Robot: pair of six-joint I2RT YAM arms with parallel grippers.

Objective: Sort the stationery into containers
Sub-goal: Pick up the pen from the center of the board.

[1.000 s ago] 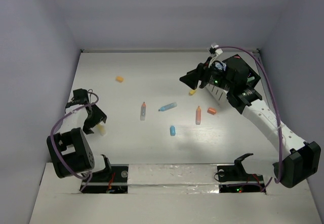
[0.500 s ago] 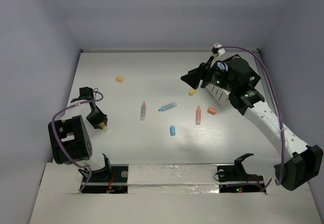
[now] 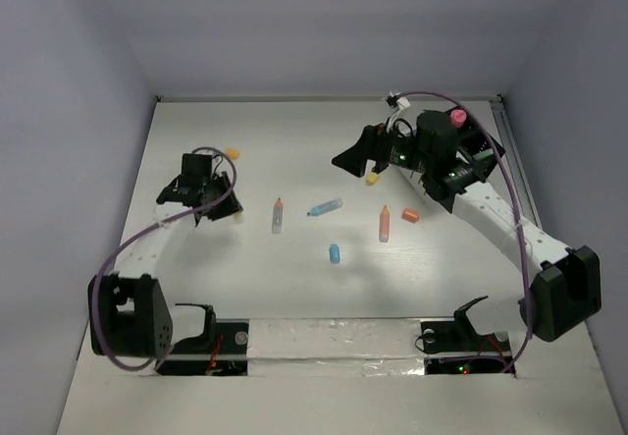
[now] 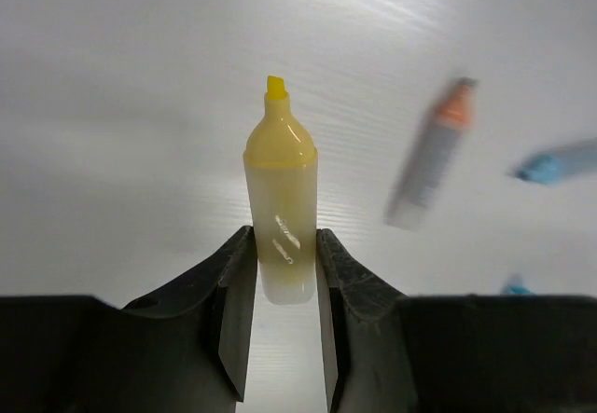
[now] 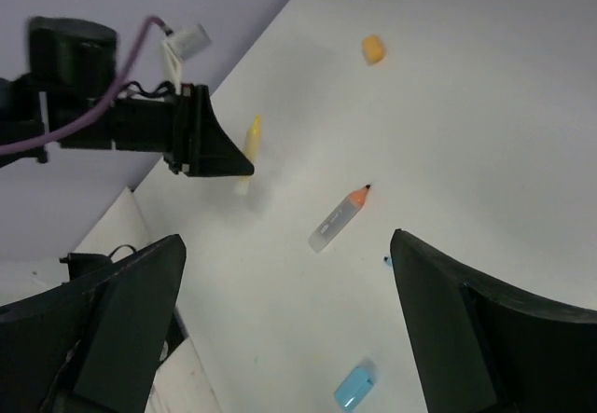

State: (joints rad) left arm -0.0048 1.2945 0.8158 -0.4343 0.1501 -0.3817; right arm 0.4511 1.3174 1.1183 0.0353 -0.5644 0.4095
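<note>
My left gripper [image 3: 218, 202] is shut on a pale yellow highlighter [image 4: 280, 210], which points tip-first away from the fingers [image 4: 235, 287]; the right wrist view also shows this highlighter [image 5: 250, 142]. My right gripper [image 3: 351, 153] hangs open over the table's far middle with nothing between its jaws [image 5: 286, 241]. Loose on the table lie a white pen with an orange tip [image 3: 278, 215], a blue pen [image 3: 325, 206], an orange pen [image 3: 385, 223], a blue capsule [image 3: 335, 253], two orange capsules [image 3: 233, 153] [image 3: 410, 216] and a yellow piece [image 3: 374, 177]. The containers are hidden behind my right arm.
A pink round jar [image 3: 457, 117] shows just above the right arm's wrist at the far right. Walls close the table on the left, back and right. A white taped strip [image 3: 324, 339] and the arm bases run along the near edge.
The left gripper closed on the yellow highlighter and carried it away from the near left, further back and right. The right gripper opened wide and swung slightly left.
</note>
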